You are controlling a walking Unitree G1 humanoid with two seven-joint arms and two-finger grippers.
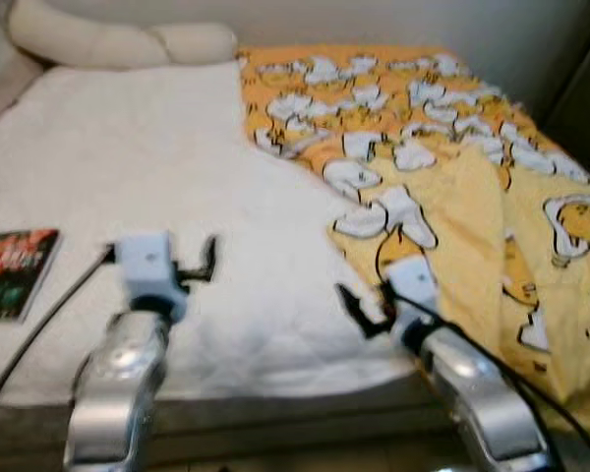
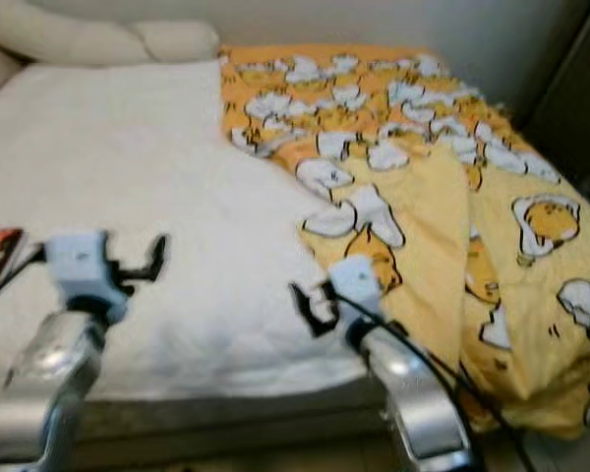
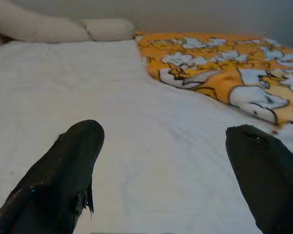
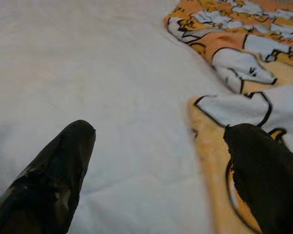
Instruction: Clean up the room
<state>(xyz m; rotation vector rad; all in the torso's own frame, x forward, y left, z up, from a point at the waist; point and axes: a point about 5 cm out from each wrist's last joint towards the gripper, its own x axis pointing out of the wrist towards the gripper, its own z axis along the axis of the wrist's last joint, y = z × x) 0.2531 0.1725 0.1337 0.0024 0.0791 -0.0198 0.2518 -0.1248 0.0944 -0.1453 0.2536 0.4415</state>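
A yellow and orange blanket [image 1: 452,147] with white cartoon figures lies rumpled over the right half of the bed, its edge folded back. The white sheet [image 1: 147,157] is bare on the left half. My left gripper [image 1: 160,251] hovers open over the white sheet near the bed's front edge; in the left wrist view its fingers [image 3: 73,151] stand wide apart with nothing between them. My right gripper [image 1: 383,295] is open at the blanket's near edge. In the right wrist view one finger [image 4: 256,161] is over the blanket [image 4: 244,58], the other over the sheet.
Cream pillows [image 1: 98,39] lie at the head of the bed. A dark-covered book [image 1: 15,270] rests on the sheet at the far left. Dark furniture [image 1: 585,98] stands to the right. The bed's front edge [image 1: 275,398] runs just before my arms.
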